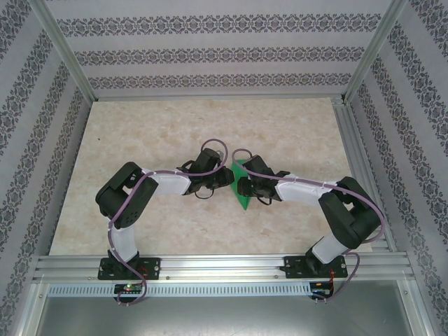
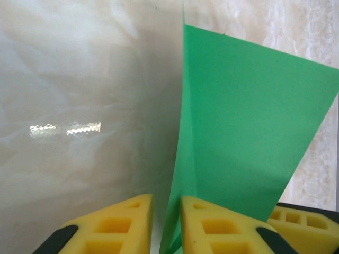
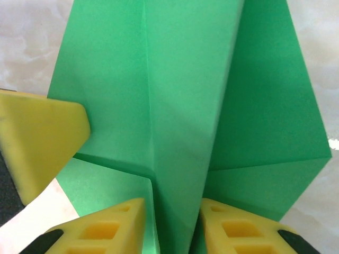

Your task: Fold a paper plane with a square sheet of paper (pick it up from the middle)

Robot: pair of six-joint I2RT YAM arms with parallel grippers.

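Marbled beige tabletop [image 1: 140,140], patterned walls [image 1: 210,49]

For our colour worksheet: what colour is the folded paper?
The paper is bright green; right wrist view.

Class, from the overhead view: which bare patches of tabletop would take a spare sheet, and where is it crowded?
Free: the far strip of table between back wall and arms; the near strip between the arm bases. Crowded: the centre, where left gripper and right gripper meet at the green paper.
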